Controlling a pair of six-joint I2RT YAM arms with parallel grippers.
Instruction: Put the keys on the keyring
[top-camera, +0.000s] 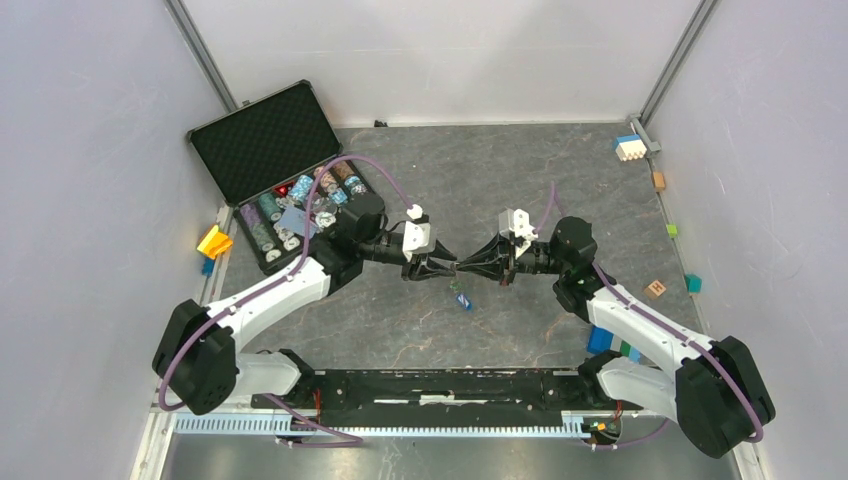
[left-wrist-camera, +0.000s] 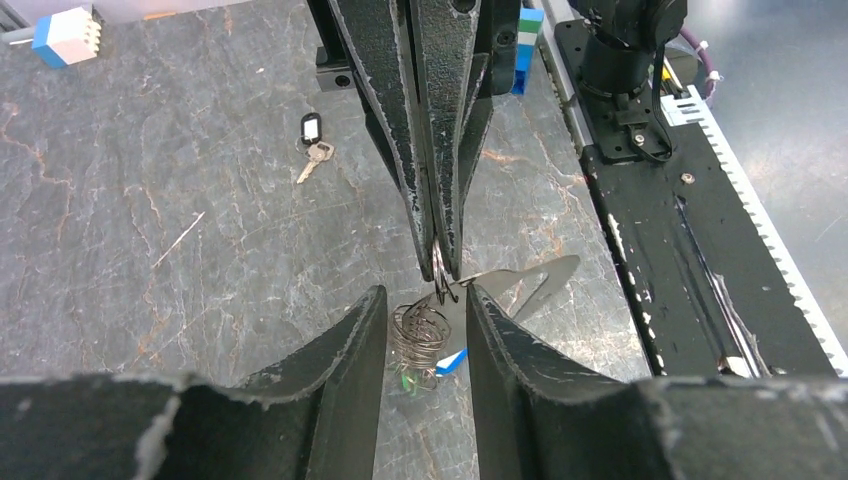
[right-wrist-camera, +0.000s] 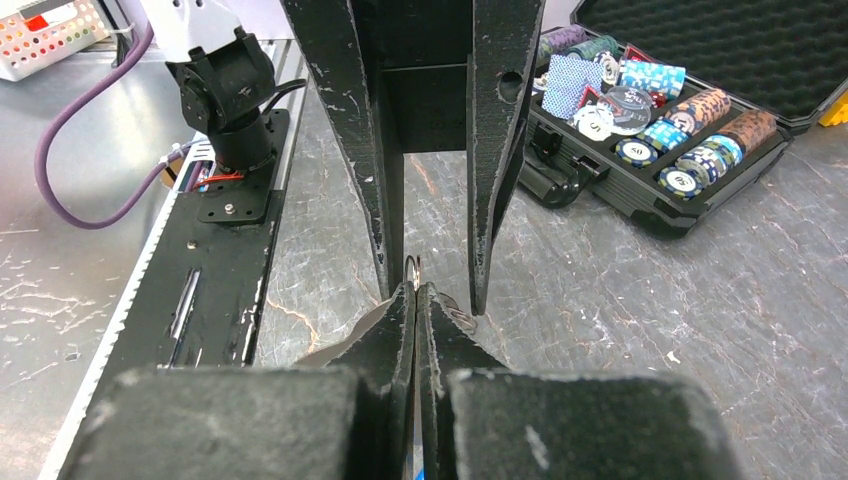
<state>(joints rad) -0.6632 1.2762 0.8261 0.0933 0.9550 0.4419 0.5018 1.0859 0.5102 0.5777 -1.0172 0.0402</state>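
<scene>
1. Left wrist view: the keyring (left-wrist-camera: 420, 332) hangs as a coiled grey wire bundle. Its top loop is pinched in the tips of the right gripper (left-wrist-camera: 441, 268), whose jaws are pressed together on it.
2. The bundle sits in the gap between the fingers of the left gripper (left-wrist-camera: 425, 295). These jaws stand apart, one on each side of the keyring, and no grip on it is visible.
3. A blue tag (left-wrist-camera: 452, 360) and a green tag (left-wrist-camera: 405, 381) show just under the coil. Whether their keys are threaded on the wire cannot be told.
4. The black-tagged key (left-wrist-camera: 313, 140) lies flat on the grey table (left-wrist-camera: 150, 220), well apart from the ring.
5. Right wrist view: the right gripper (right-wrist-camera: 415, 292) is clamped shut, with a sliver of ring poking out above its tips. The left gripper's fingers (right-wrist-camera: 375, 200) come down on either side of it.
6. Top view: the two grippers meet tip to tip over the middle of the table, with the small blue and green tags (top-camera: 462, 299) just below the meeting point.
7. An open black case (top-camera: 262, 140) of poker chips lies at the far left. A blue-and-white block (top-camera: 628, 147) sits at the far right corner.
</scene>
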